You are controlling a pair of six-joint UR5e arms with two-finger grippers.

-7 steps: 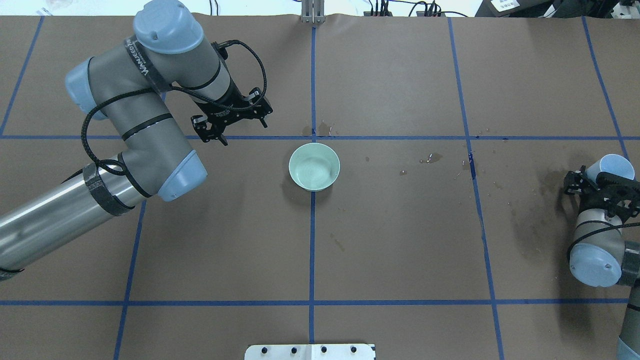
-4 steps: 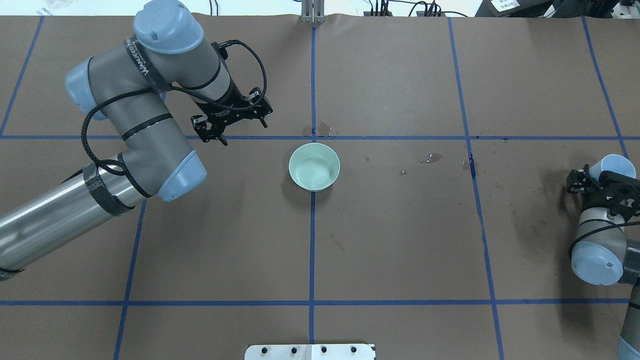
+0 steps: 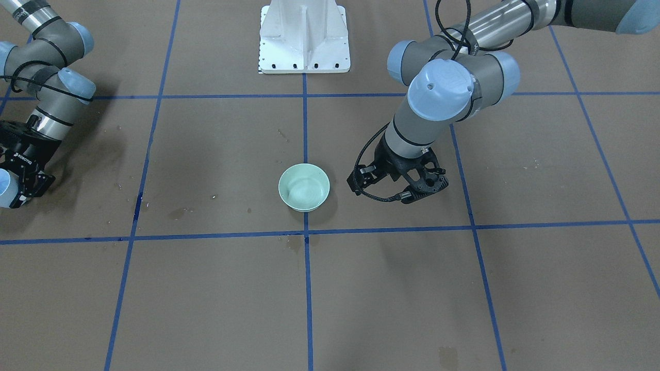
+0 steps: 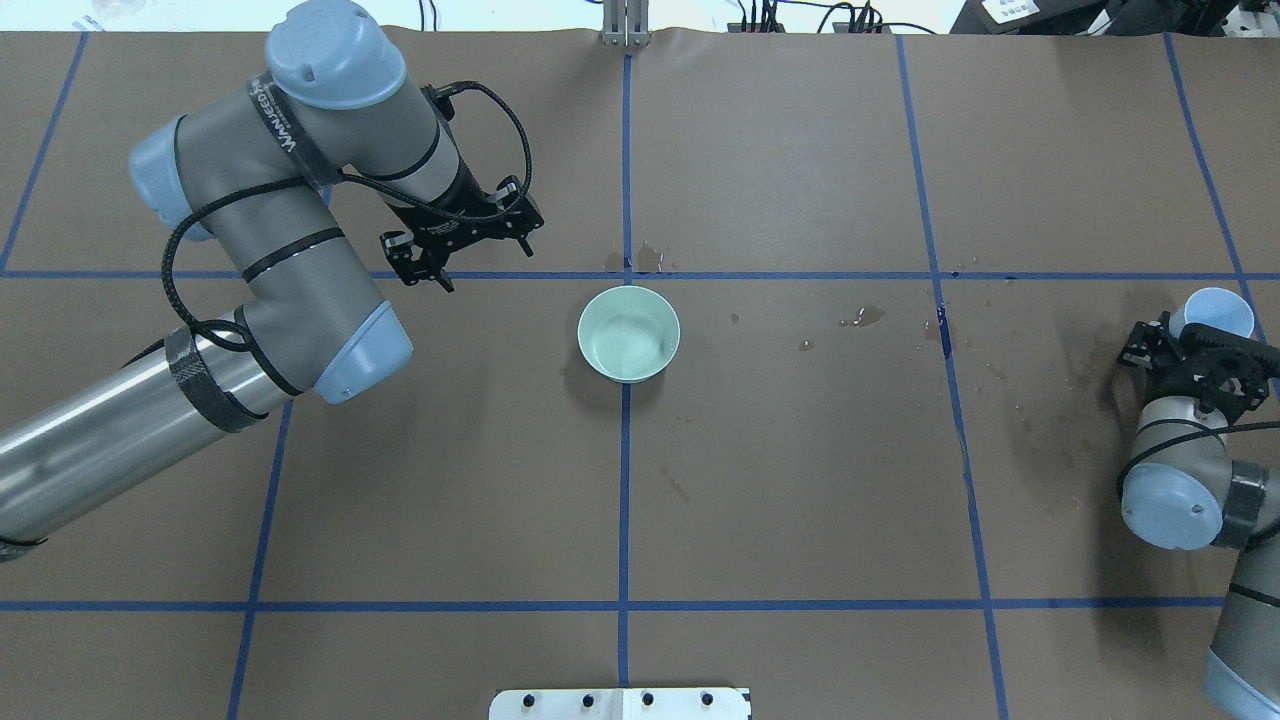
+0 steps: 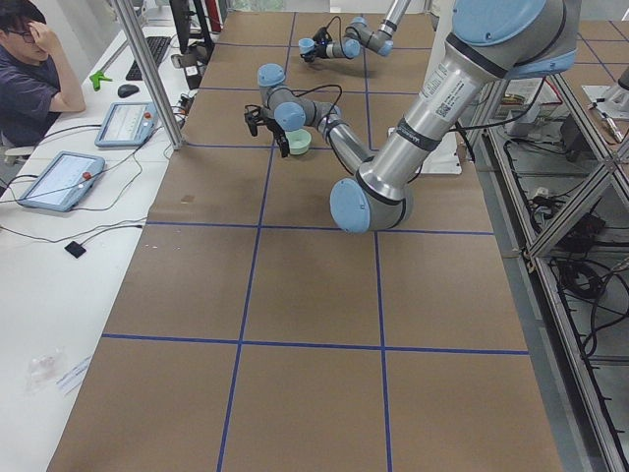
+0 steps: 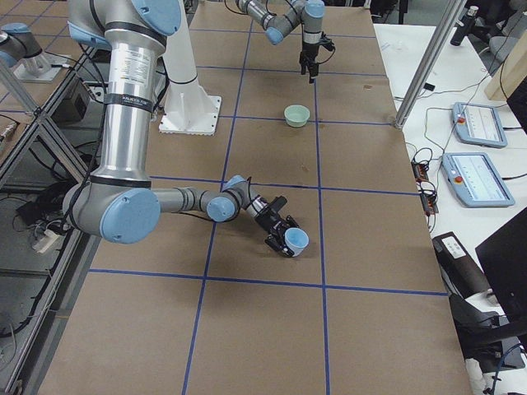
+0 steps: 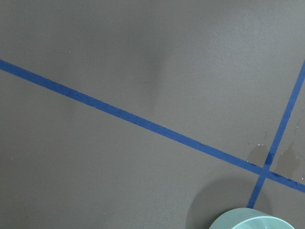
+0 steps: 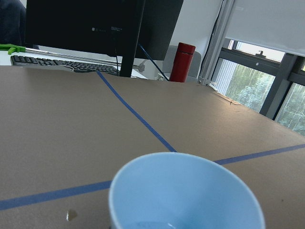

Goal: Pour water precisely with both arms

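The water (image 8: 153, 224) is hard to spot from where I stand. All I catch is a faint sheen low inside the light blue cup (image 4: 1212, 312), and I can't tell how much is in there. The cup sits roughly upright, low over the table at the robot's far right edge. The right gripper (image 4: 1200, 340) has its fingers clamped around the cup from the robot's side. Whether the base touches the brown paper I cannot say.

What matters for the next move is the gap. The green bowl (image 4: 655, 348) stands at the middle of the table on the centre blue tape line (image 4: 624, 480), just on the robot's side of the crossing. That puts it well apart from the cup, straight off toward the robot's left. I'd reckon the right arm has to carry the cup level across that whole stretch before any tilting.

The left gripper (image 4: 468, 250) is much the nearer one. It hangs just beside the bowl on the robot's left, pointing down, fingers spread and holding nothing. Dark dried stains (image 4: 868, 316) dot the paper between bowl and cup.
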